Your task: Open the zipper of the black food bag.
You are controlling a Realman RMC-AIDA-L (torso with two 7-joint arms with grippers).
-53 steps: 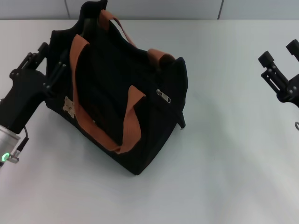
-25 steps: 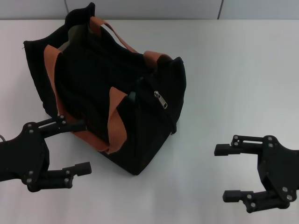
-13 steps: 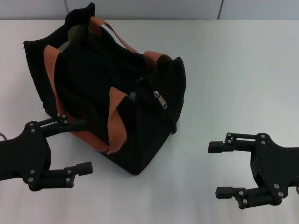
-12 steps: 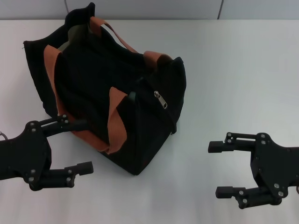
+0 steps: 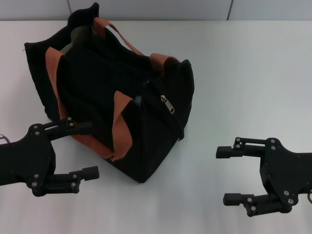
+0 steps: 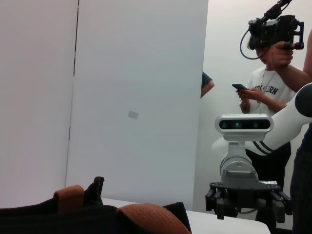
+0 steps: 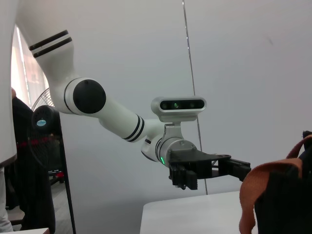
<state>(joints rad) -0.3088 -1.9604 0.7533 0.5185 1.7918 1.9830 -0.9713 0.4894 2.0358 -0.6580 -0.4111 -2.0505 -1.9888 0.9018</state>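
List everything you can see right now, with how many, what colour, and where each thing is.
Bag: one, black, boxy, standing on the table toward the robot's left and far side.
Handles: two, orange-brown straps, one across the bag's near side, one at its far top edge.
Zipper pull: one, silver, on the bag's side facing the right gripper.
Table: one, white, under everything.
People: at least one, in a white T-shirt, behind the right arm in the left wrist view.
Left gripper: one, black, open, near edge, beside the bag's near corner.
Right gripper: one, black, open, near edge, apart from the bag.
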